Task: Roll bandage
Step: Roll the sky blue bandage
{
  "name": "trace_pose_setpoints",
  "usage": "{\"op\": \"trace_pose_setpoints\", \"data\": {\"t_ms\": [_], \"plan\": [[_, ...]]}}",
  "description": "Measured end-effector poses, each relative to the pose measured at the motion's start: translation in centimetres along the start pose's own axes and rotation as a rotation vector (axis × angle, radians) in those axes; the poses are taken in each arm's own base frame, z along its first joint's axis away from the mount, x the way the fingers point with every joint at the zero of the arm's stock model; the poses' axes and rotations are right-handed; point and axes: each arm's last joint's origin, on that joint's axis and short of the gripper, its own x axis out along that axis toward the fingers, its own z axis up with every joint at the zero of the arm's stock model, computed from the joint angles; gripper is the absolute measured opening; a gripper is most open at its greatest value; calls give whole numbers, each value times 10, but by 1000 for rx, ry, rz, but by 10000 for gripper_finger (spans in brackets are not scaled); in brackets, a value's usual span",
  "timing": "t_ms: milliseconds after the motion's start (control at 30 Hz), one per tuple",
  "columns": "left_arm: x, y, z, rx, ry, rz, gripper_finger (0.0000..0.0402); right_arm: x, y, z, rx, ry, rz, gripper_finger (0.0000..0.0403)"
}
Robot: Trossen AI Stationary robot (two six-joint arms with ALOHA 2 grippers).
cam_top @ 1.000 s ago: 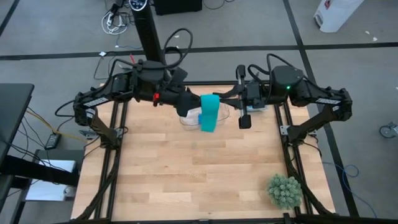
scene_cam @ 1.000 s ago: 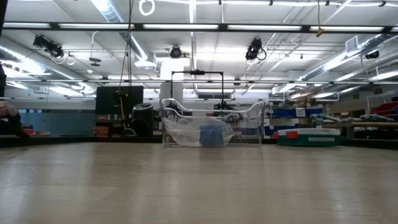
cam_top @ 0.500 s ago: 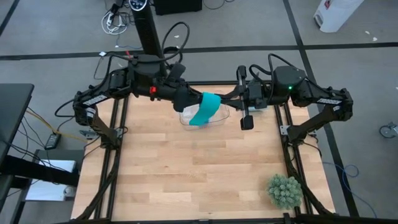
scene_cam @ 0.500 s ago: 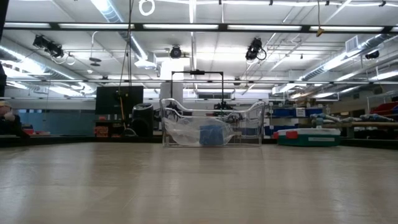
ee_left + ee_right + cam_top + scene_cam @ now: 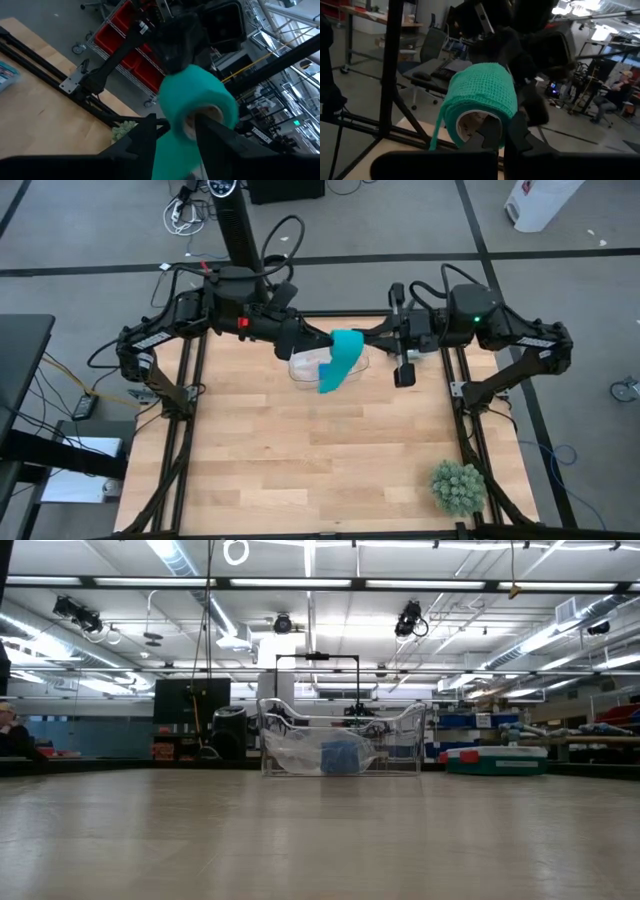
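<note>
Above the far middle of the wooden desk [image 5: 300, 440], both arms meet over a clear plastic container [image 5: 305, 367], with the bandage [image 5: 341, 355] held up between them. It is a teal-green roll with a loose tail hanging down toward the container, off the desk surface. From the right wrist camera, the right tool [image 5: 501, 132] has its two dark fingers pressed together with no gap, pinching the pale inner core at the roll's open end; the knitted teal fabric wraps around that core and a thin strand trails down one side. From the left wrist camera, the left tool [image 5: 177, 127] has its fingers parted and set astride the roll's other end, one finger [image 5: 220, 135] lying against the pale core, the other beside the teal wrap; whether it presses the roll I cannot tell. A spiky green ball [image 5: 458, 486] sits near the front right corner of the desk, well apart from the arms. At table height the container [image 5: 340, 745] shows something blue inside.
</note>
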Motion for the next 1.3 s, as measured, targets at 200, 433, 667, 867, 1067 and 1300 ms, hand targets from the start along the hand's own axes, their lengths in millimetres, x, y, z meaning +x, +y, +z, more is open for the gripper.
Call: {"op": "trace_pose_setpoints", "data": {"t_ms": [200, 433, 667, 867, 1067, 1300], "plan": [[0, -2, 2, 6, -20, -24, 142, -14, -2, -2, 2, 59, -5, 0], [-1, -2, 3, 56, -24, -22, 142, -18, -13, 3, 165, -6, -38, 0], [-1, -2, 3, 140, -22, -19, 142, -16, -38, -5, 480, -18, 40, 0], [1, 0, 1, 189, -11, -6, 142, -16, -55, -13, 602, 4, 18, 0], [8, 9, -4, 208, -7, 59, 142, -12, -65, -18, 737, -1, 93, 0], [9, 12, -3, 282, -44, 116, 142, -7, -69, -24, 820, 30, 129, 0]]}}
